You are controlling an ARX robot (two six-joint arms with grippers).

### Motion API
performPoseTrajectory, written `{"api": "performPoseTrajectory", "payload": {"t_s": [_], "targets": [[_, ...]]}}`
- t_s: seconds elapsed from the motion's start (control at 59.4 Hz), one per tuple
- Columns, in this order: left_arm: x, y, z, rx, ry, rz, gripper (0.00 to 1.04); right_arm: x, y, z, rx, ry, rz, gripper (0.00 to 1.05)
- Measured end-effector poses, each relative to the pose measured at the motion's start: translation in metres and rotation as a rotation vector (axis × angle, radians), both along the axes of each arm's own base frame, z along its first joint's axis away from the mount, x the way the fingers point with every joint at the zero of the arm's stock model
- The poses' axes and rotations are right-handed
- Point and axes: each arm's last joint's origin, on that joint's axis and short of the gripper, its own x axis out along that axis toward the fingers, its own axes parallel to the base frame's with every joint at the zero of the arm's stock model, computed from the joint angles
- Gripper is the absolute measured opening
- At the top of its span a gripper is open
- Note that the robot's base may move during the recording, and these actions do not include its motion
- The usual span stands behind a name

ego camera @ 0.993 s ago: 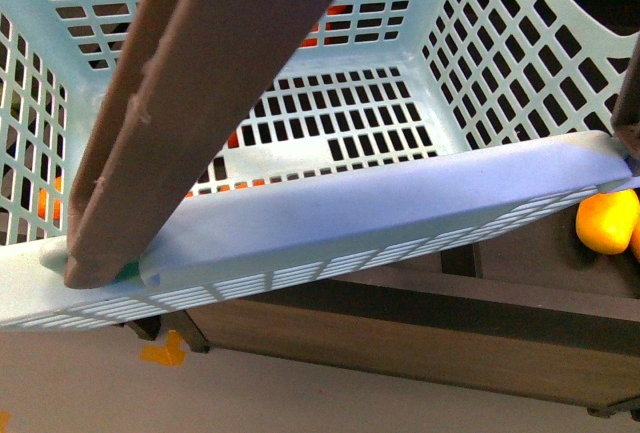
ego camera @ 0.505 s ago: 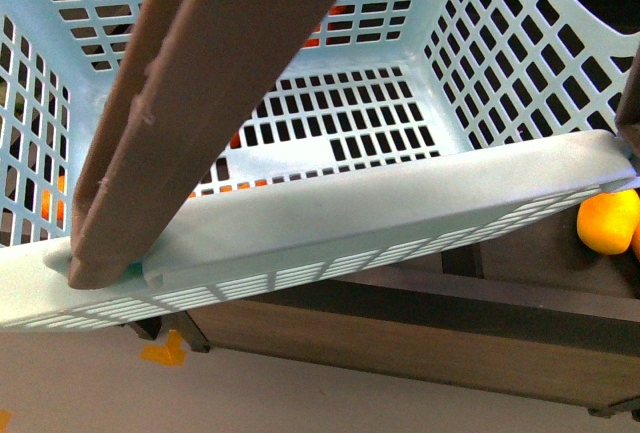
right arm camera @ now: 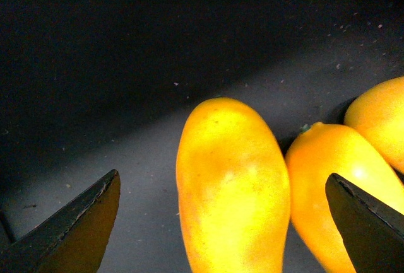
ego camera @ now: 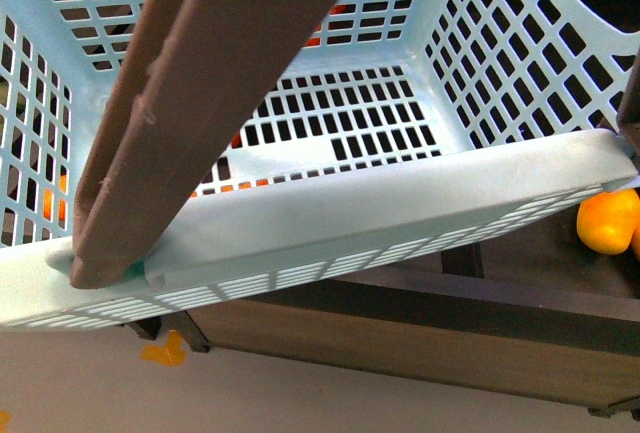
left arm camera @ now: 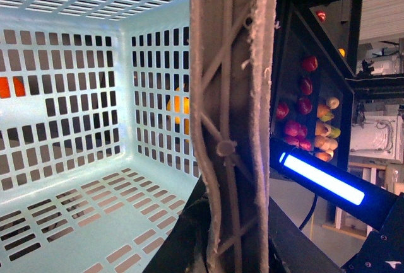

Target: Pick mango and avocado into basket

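Note:
The turquoise basket (ego camera: 400, 203) fills the front view, tilted and held up, and it is empty inside. Its brown handle (ego camera: 200, 103) crosses the view. My left gripper (left arm camera: 227, 248) is shut on that handle (left arm camera: 233, 96); the basket's inside (left arm camera: 69, 128) shows beside it. My right gripper (right arm camera: 224, 222) is open, its two dark fingertips (right arm camera: 76, 229) on either side of a yellow mango (right arm camera: 230, 185) lying on a dark shelf. Two more yellow mangoes (right arm camera: 344, 191) lie right beside it. One mango (ego camera: 607, 221) shows in the front view past the basket's rim. No avocado is in view.
A dark wooden shelf unit (ego camera: 420, 343) stands below and behind the basket. In the left wrist view a rack of red apples and mixed fruit (left arm camera: 309, 115) hangs beyond a blue light bar (left arm camera: 322, 178). Orange fruit shows through the basket's slots (left arm camera: 180, 106).

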Motion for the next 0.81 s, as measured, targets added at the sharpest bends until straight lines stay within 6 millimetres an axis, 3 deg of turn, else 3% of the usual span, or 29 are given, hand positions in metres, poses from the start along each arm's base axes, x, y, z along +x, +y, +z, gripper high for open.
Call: {"api": "performPoseTrajectory", "payload": {"t_s": [0.236,0.808], "targets": [[0.000,0.000,0.000,0.000,0.000,0.000,0.07,-0.004,0.006,-0.012,0.018,0.041,-0.015,0.96],[0.000,0.000,0.000,0.000,0.000,0.001,0.07,-0.004,0.011,-0.015,0.037,0.075,-0.037,0.96]]}}
